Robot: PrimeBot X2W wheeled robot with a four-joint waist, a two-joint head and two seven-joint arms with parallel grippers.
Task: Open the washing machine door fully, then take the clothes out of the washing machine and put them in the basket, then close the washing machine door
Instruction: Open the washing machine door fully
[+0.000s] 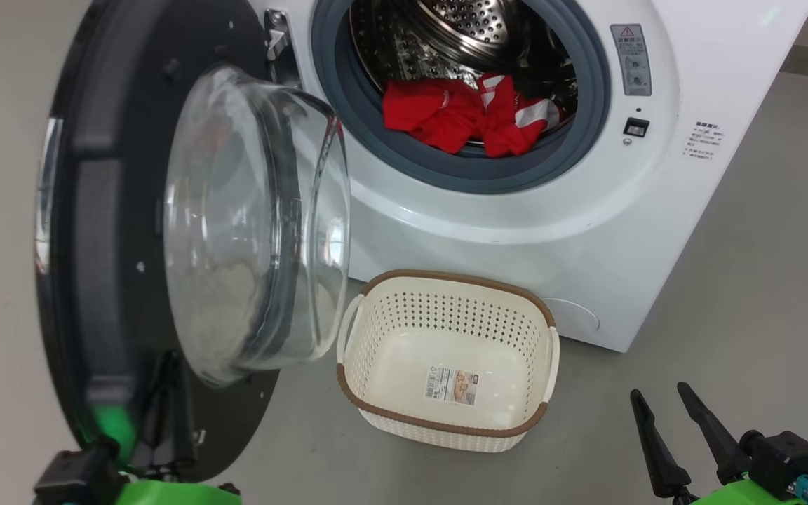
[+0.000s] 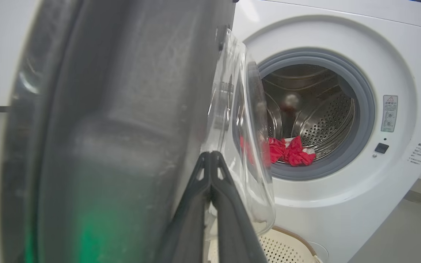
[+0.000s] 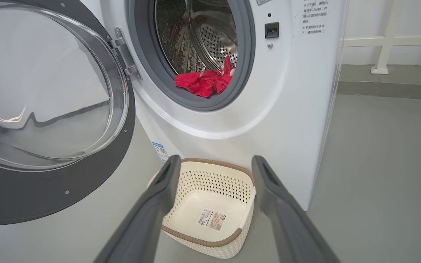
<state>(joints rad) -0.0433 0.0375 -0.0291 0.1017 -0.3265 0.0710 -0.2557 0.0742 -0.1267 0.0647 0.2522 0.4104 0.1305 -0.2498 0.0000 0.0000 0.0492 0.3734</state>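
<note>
The washing machine [image 1: 586,231] stands with the washing machine door [image 1: 95,231] swung out to the left, its glass bowl [image 1: 257,224] facing the drum. The clothes [image 1: 474,116] lie red in a heap at the drum's front lip, also seen as the clothes [image 3: 205,82]. The basket [image 1: 446,280] sits on the floor below the opening, with nothing in it. My left gripper [image 2: 210,157] is shut, fingers together with nothing between them, tips at the door's inner black face beside the bowl. My right gripper [image 1: 656,396] stands open at the lower right, above the floor, right of the basket.
Grey floor [image 1: 762,294] stretches to the right of the machine. A white rail [image 3: 389,40] runs along the wall behind it. The open door takes up the space left of the basket.
</note>
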